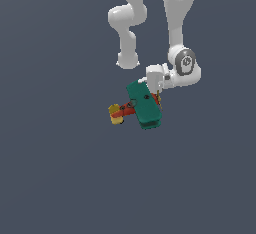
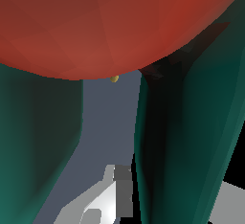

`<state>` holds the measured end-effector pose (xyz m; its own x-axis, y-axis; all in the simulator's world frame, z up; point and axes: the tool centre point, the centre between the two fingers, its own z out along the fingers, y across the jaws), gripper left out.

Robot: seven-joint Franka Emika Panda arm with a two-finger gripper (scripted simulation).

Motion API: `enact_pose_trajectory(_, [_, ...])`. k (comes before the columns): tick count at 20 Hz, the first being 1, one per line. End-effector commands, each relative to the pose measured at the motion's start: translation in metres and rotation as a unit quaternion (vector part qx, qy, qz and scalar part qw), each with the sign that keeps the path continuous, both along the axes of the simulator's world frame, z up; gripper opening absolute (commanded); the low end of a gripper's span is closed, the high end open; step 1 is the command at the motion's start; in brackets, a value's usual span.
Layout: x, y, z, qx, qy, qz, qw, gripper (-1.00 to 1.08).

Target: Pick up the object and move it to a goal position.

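Observation:
The object [image 1: 143,107] is a small toy biplane with teal-green wings, a red-orange body and a yellow tail pointing to the exterior view's left. My gripper [image 1: 153,94] comes down onto it from the upper right, and its fingertips are hidden behind the top wing. In the wrist view the red body [image 2: 110,27] fills the picture close up, with teal wings on both sides. One wing [image 2: 186,137] sits between two grey fingers [image 2: 107,199], so the gripper is shut on the object. I cannot tell whether the plane is off the ground.
The white arm [image 1: 177,23] and its elbow [image 1: 127,33] hang above and behind the plane. A flat, featureless dark grey ground [image 1: 60,178] stretches all around.

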<state>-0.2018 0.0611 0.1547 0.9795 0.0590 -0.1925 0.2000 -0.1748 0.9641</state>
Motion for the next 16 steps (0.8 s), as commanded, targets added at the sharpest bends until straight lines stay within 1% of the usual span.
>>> enact_pose_trajectory(1, [0.010,-0.009,0.011,0.000,-0.002,-0.002,1.0000,-1.00])
enact_pose_trajectory(7, [0.043,-0.040,0.046,-0.002,-0.002,-0.002,1.0000,-1.00])
enact_pose_trajectory(16, [0.113,-0.101,0.119,-0.004,-0.002,-0.002,1.0000,-1.00])
